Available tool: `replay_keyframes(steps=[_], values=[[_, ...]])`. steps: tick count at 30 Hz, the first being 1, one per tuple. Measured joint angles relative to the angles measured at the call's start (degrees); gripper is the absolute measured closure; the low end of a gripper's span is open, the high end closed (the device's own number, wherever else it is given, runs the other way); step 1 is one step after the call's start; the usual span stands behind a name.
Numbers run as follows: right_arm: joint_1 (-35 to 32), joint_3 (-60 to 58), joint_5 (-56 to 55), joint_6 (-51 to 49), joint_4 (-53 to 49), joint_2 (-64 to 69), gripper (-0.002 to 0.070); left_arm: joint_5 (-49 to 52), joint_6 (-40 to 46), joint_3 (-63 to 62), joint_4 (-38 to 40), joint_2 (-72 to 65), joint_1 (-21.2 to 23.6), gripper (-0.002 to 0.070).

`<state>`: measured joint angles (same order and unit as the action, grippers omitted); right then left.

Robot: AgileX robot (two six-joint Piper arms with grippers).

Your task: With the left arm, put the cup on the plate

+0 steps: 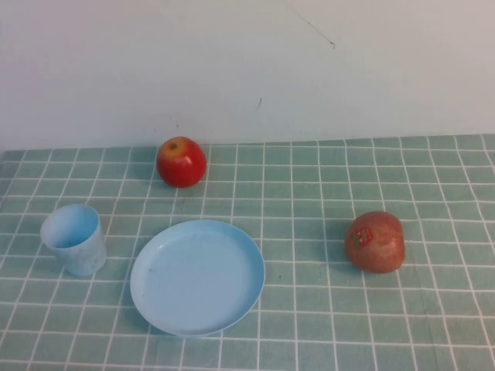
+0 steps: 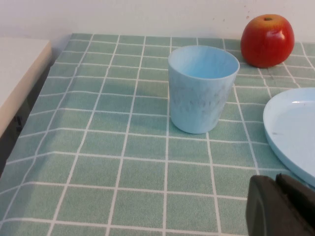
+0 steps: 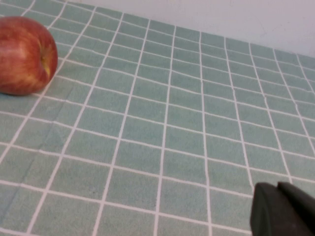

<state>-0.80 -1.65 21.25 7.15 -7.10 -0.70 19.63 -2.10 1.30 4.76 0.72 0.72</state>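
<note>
A green checked tablecloth (image 1: 325, 309) covers the whole table, and no arm shows anywhere on it in the high view. Each gripper appears only in its own wrist view, as a dark blocky corner cut off by the picture's edge. The left gripper's fingers are shut on nothing; the two dark blocks that show seem close together. The same holds for the right gripper (image 3: 285, 211): a black lump is seen above bare cloth, and its fingers are shut too.

The plate (image 1: 197, 276) lies flat on the cloth. In the left wrist view only part of its rim shows, the rest cut off; that rim lies just beyond the left gripper's dark blocks, nearer to them than anything else.

The dull red apple (image 1: 376, 242), bearing a small sticker, lies on its side well apart from the plate; in the right wrist view it is partly cut off and sits far across the cloth from the right gripper.

The bright red apple (image 1: 182, 161) stands near the wall, beyond the plate.

The cup (image 1: 74, 239) stands upright, mouth up, just beside the plate without touching it. It is ahead of the left gripper's fingers and clear of them, not held.
</note>
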Motion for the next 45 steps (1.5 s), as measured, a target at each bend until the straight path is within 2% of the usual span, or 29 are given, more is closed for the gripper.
replay_keyframes(steps=[39, 43, 45], values=[[0.0, 0.0, 0.0, 0.0, 0.0, 0.0, 0.0678, -0.1, -0.1, 0.0, 0.0, 0.0, 0.0, 0.0676], [0.0, 0.0, 0.0, 0.0, 0.0, 0.0, 0.0678, -2.5, -0.1, 0.1, 0.0, 0.0, 0.0, 0.0676], [0.0, 0.0, 0.0, 0.0, 0.0, 0.0, 0.0678, -7.4, -0.1, 0.2, 0.6, 0.0, 0.0, 0.0676]])
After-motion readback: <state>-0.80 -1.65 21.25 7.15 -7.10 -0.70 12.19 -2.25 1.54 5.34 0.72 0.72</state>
